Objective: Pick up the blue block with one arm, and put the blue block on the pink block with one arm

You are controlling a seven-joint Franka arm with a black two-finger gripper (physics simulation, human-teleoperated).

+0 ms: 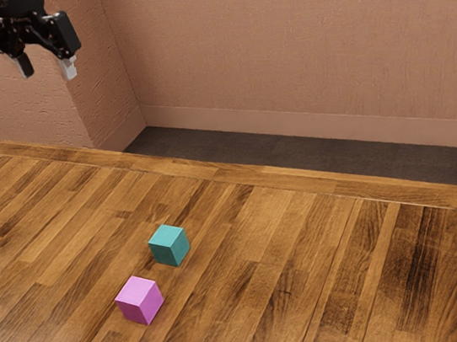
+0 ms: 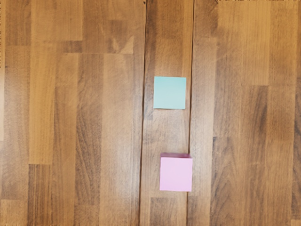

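Exterior view: our jaws hang apart, empty, high above the desk point(image 1: 356, 289). Pickup not begun; next we must descend onto the blue block point(image 1: 169, 245), near the pink block point(image 1: 139, 300).

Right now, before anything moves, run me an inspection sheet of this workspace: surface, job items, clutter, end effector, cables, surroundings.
Surface: wooden plank table, flat.
Job's things: blue block and pink block both rest on the table, near each other but apart; nothing stacked yet.
Clutter: nothing seen.
Grippers: end effector open, high above the table, holding nothing.
Cables: nothing seen.
Surroundings: pinkish wall and dark floor beyond the table's far edge.
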